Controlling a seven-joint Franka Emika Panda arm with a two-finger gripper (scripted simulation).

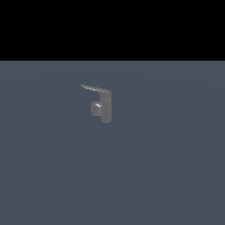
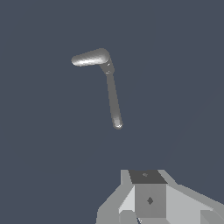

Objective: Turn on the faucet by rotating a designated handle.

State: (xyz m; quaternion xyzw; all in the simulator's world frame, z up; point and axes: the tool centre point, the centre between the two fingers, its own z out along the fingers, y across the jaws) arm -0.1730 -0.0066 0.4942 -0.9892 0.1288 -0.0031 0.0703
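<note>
Flooring [image 1: 167,176], flat slate-blue, is being shown beneath a black backdrop. Near its middle, the dull-grey faucet [image 1: 106,107] is being seen upright, its handle [image 1: 94,88] slanting sideways. Gripper [image 2: 148,205] finger spacing cannot be judged.

Not a real room but a bare simulated scene: flat, untextured slate-blue ground [image 1: 167,176] running to a straight horizon, pure black above it. Only 1 furnishing, a small dull-grey faucet [image 1: 105,107] standing free on that ground (no wall or basin around it). Smooth, computer-rendered shading throughout, plus blocky grey and white arm parts [image 2: 151,201] at the wrist view's edge.
</note>
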